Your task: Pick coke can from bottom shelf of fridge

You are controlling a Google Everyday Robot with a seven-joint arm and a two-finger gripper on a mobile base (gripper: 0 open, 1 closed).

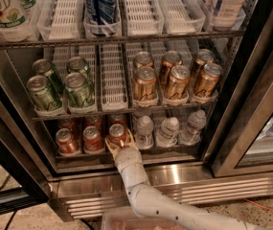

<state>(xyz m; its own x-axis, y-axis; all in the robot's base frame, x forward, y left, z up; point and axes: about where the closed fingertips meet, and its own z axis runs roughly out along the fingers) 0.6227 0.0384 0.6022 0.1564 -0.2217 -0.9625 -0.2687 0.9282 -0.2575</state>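
The fridge (251,128) stands open. Its bottom shelf (97,158) holds red coke cans on the left in three lanes and small water bottles (168,131) on the right. My gripper (119,142) reaches up from below on a white arm. Its fingers sit on either side of the front coke can (117,133) of the third lane, at the shelf's front edge. Two more front coke cans (67,142) stand to its left. More red cans stand behind them, partly hidden.
The rack above holds green cans (59,87) at left and gold-brown cans (176,78) at right. The top rack holds bottles in white lane trays (141,13). The ribbed steel base (184,188) runs below. The glass door (270,104) stands at right.
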